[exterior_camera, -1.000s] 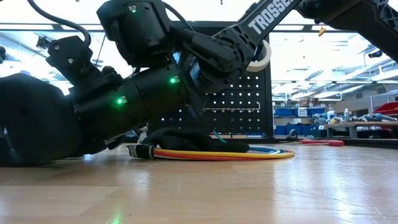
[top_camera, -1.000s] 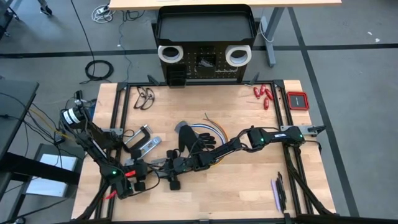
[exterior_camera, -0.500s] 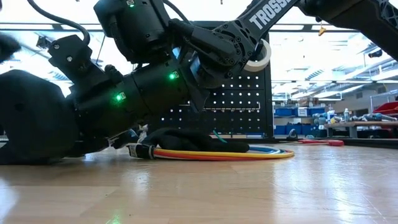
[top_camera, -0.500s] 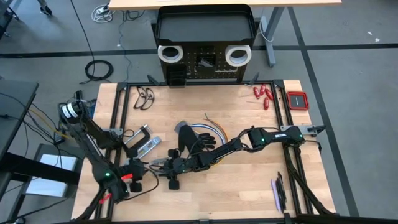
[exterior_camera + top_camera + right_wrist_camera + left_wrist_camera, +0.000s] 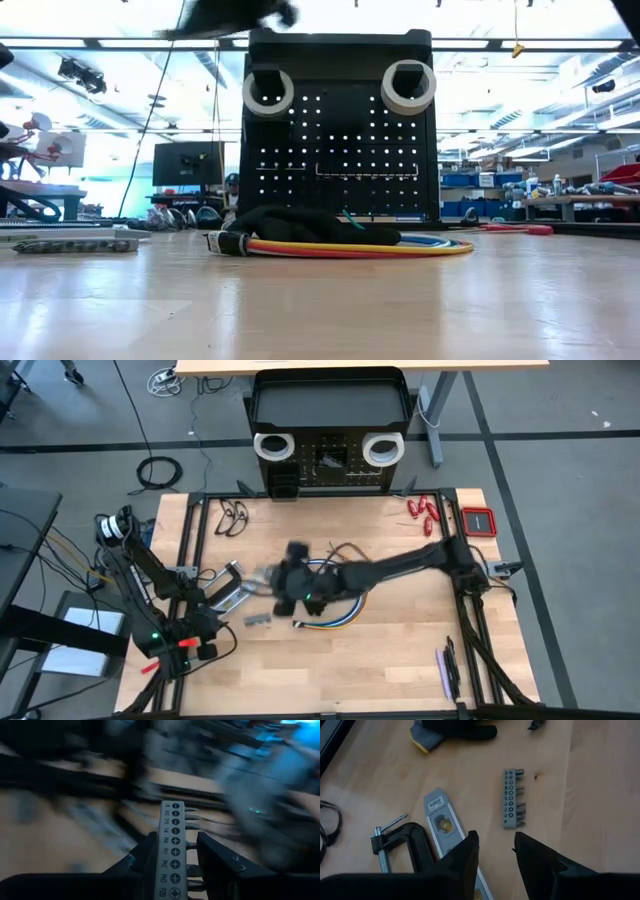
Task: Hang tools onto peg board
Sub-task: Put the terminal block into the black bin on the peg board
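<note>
My right gripper (image 5: 175,842) is shut on a grey bit holder strip (image 5: 175,825) and hangs blurred above the table's middle (image 5: 280,578), at the top of the low view (image 5: 230,12). A second grey bit holder (image 5: 258,620) lies flat on the table (image 5: 512,798). My left gripper (image 5: 495,852) is open and empty near the table's near left corner (image 5: 195,642). The black peg board (image 5: 330,460) stands at the far edge, with two white tape rolls (image 5: 273,447) (image 5: 381,450) hung on it. The black clamp (image 5: 225,575) and silver bar (image 5: 237,596) lie left of centre. My right gripper pinches the grey bit holder strip between its two fingers, one finger on each long side (image 5: 167,857). The strip lies along the fingers and sticks out past their tips. It is lifted clear of the table.
Black gloves and a coil of coloured cables (image 5: 335,585) lie mid-table under the right arm. Safety glasses (image 5: 233,517) sit far left, red-handled tools (image 5: 422,512) and a red box (image 5: 478,521) far right, and a purple-handled tool (image 5: 443,670) near right.
Both grippers were low together at the near middle of the table. My right gripper has risen off the table and swung toward the far side, over the gloves, carrying the bit holder. My left gripper has drawn back toward the near left corner.
</note>
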Available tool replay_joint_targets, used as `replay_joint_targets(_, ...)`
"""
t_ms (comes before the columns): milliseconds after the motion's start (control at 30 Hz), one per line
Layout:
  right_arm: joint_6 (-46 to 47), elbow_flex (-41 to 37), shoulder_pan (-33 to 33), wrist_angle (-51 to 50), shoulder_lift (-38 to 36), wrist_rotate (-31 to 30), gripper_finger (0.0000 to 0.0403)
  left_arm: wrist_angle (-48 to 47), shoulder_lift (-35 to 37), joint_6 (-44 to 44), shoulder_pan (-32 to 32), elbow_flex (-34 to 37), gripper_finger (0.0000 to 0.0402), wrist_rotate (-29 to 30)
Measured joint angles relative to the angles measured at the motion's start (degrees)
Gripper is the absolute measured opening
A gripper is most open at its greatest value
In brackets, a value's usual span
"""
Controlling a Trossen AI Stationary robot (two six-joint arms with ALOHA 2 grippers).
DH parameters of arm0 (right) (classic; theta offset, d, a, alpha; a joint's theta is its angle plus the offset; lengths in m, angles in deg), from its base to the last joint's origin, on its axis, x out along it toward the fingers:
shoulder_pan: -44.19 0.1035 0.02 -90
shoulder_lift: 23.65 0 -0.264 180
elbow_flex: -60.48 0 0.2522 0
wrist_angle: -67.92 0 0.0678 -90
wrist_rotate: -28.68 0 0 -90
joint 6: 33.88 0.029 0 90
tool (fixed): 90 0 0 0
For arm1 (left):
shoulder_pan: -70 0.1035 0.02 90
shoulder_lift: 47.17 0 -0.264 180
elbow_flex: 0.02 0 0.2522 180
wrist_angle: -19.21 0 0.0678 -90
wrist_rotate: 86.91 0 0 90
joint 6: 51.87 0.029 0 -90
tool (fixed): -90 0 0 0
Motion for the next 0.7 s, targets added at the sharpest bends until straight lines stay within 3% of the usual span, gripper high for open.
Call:
replay_joint_targets(200, -5.6, -0.2, -5.7, -8.0, -11.6, -14.1, 0.0129, 3.0, 0.0, 0.8, 1.4, 0.0, 0.0135, 2.3)
replay_joint_targets(267, -6.7, 0.1, -9.2, -8.1, -14.7, -15.6, 0.0129, 5.4, 0.0, 1.8, 1.5, 0.0, 0.0135, 4.8)
replay_joint_targets(433, -5.9, -0.3, -18.5, -8.9, -16.7, -9.8, 0.0129, 9.7, -0.3, 5.7, 2.8, 0.0, 0.0135, 11.3)
replay_joint_targets(700, -2.1, -1.6, -29.5, -10.3, -16.6, -2.0, 0.0130, 8.4, -0.3, 6.0, 7.4, 0.0, 0.0135, 12.8)
